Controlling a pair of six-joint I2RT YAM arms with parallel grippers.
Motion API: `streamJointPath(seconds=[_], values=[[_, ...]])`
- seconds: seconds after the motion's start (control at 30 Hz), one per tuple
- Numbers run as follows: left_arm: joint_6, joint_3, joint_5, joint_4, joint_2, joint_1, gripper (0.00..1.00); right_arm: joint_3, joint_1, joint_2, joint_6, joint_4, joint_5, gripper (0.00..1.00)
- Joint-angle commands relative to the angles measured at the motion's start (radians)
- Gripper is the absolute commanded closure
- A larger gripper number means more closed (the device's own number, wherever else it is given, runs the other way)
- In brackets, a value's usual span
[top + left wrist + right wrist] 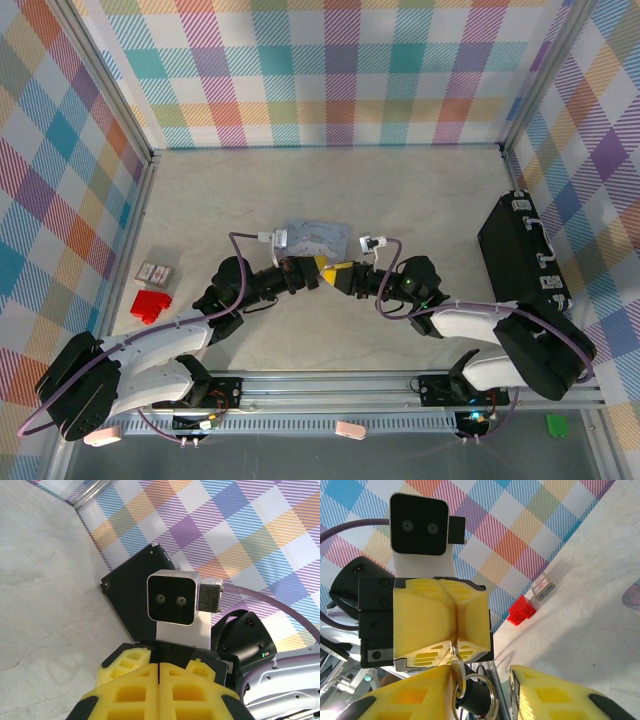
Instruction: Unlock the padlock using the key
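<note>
The key's ring, a silvery loop, hangs between the spread yellow fingers of the right gripper (482,675). It lies close against one finger, with a gap to the other. The key (456,666), a thin pale sliver of metal, hangs down from the left gripper (453,645), whose fingers are pressed together on it. Seen from above, the two grippers meet tip to tip over the middle of the table (420,200), just in front of a pale tin (315,237). A black case (522,255) stands to the right. A red block (150,304) and a small box (155,272) lie well off to the left.
</note>
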Motion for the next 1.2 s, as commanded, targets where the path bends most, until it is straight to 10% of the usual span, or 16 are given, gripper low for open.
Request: streamJointPath(seconds=[0.0,0.63,1.17], values=[[0.010,0.034,0.005,0.057,-0.004,-0.008,1.00,0.025,-0.002,-0.012,0.013,0.065,-0.009,0.67],[0.005,0.049,0.007,0.080,0.018,-0.010,1.00,0.042,-0.003,-0.119,-0.035,-0.095,0.010,0.66],[0.004,0.046,0.012,0.086,0.032,-0.017,1.00,0.038,-0.003,-0.139,-0.027,-0.083,0.035,0.90]])
